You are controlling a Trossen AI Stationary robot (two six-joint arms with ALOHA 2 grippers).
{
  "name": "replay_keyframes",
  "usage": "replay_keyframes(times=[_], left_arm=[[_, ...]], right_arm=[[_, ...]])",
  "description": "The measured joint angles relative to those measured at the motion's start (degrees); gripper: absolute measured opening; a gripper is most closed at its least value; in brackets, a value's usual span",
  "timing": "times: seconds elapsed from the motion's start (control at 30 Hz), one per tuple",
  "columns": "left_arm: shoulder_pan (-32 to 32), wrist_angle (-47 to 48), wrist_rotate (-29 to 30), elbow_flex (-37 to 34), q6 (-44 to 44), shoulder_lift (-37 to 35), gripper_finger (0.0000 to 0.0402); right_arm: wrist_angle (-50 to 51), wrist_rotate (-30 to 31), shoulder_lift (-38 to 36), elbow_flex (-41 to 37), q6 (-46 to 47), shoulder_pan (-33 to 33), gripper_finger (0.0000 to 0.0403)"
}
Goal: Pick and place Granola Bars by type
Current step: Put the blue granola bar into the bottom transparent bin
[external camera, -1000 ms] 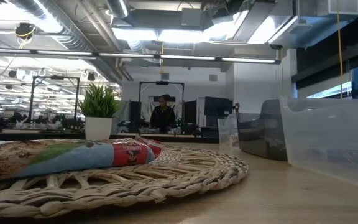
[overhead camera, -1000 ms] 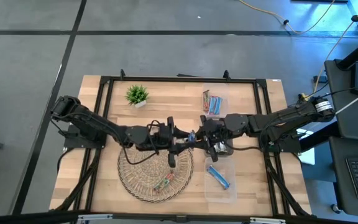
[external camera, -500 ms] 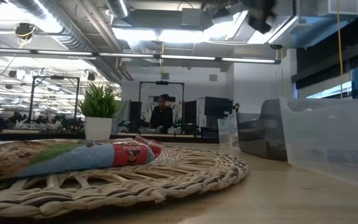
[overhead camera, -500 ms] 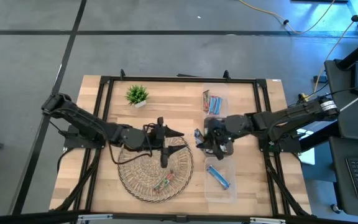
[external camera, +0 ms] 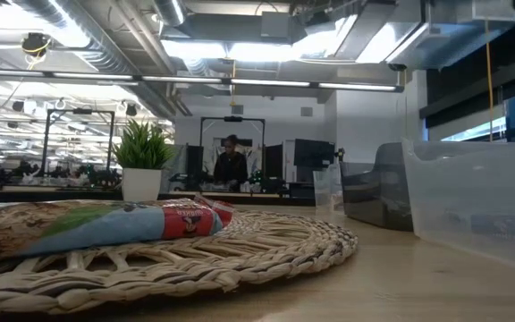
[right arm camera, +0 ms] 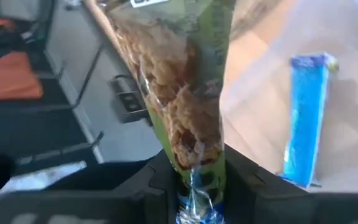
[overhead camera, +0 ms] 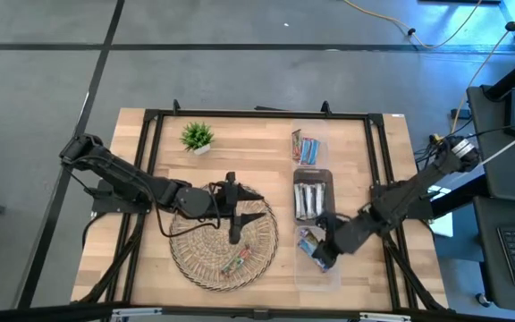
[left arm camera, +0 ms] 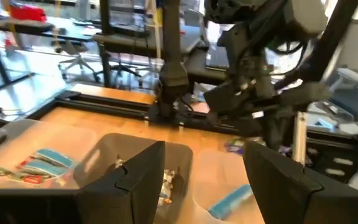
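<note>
My right gripper hovers over the near clear bin, shut on a green-wrapped granola bar. A bright blue bar lies on that bin's floor. Silver-white bars fill the middle bin, and mixed bars lie in the far bin. One green and red bar rests flat on the woven mat, also showing in the low view. My left gripper hangs open above the mat's far part, its fingers wide apart. My right gripper pinches the green bar by one crimped end between its two fingers. The bar runs on along the fingers and away from them, lifted clear above the near bin.
A small potted plant stands near the table's far left. The three bins line up along the right half of the table. A black frame rims the tabletop. Bare wood lies left of the mat. A person sits far behind the table.
The two grippers met near the table's middle a second ago. My left gripper drew back toward the left and came to rest over the mat. My right gripper swung toward the near edge with the green bar, past the middle bin to over the near bin.
</note>
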State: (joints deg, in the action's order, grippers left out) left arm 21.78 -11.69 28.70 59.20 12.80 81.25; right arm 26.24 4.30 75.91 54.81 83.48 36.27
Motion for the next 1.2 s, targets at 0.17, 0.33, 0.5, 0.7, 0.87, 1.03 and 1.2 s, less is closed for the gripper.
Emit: replay_keyframes(times=[0.17,0.33,0.5,0.7,0.87,1.03,1.2], left_arm=[[-0.01,2.06,-5.47,0.0,0.06,0.0,0.021],[-0.02,4.69,-7.32,0.0,3.0,0.02,0.021],[-0.02,5.85,-7.38,0.0,4.49,0.02,0.021],[0.0,7.96,-7.43,0.0,4.82,0.02,0.021],[0.77,12.66,-7.4,0.0,5.97,0.02,0.021],[2.01,13.41,-7.47,0.0,5.99,0.06,0.021],[2.52,12.82,-7.94,0.0,5.99,0.07,0.021]], right_arm=[[1.67,1.13,5.77,0.0,6.89,1.9,0.009],[1.98,0.16,10.7,0.0,7.83,1.78,0.009],[2.01,-2.44,13.73,0.0,7.78,0.91,0.009],[1.98,-7.58,16.19,0.0,7.81,0.04,0.009],[1.36,-8.99,16.69,0.0,7.81,-0.09,0.009],[1.34,-8.72,16.34,0.02,7.81,-0.22,0.009],[1.48,-8.52,16.36,0.02,7.81,-0.22,0.0097]])
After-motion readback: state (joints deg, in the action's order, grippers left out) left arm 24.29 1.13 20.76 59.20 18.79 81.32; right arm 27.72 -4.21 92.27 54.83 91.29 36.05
